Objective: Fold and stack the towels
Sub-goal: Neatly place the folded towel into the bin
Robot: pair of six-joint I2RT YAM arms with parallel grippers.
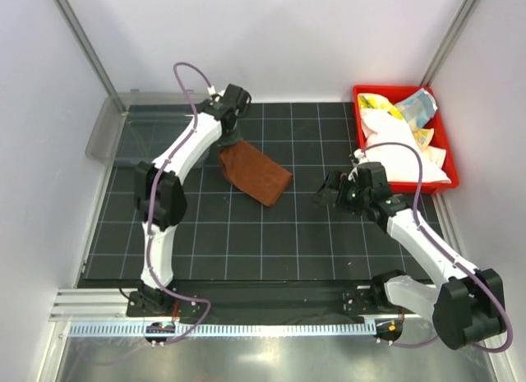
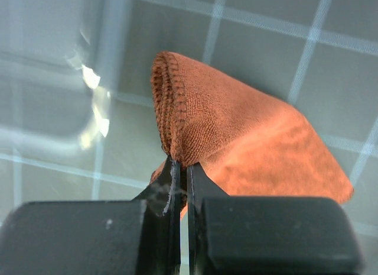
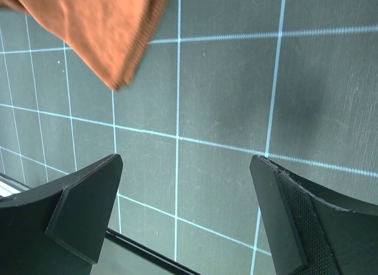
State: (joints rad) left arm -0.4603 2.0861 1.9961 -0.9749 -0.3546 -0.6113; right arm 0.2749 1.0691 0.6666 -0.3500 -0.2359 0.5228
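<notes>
Fold on the rust-brown towel point(image 1: 256, 175) looked already done: left gripper point(image 2: 182, 168) was clamped on its far corner, right gripper point(image 3: 186, 161) was wide open and empty, probably not needed next.

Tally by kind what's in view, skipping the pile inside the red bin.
Rust-brown towel: 1
Red bin: 1
Clear bin: 1
Grippers: 2 (left gripper shut on that towel, right gripper open)
Total: 5

Left gripper point(image 2: 179, 183) pinching rust-brown towel point(image 2: 236, 139) edge above gridded mat point(image 2: 331, 80).
</notes>
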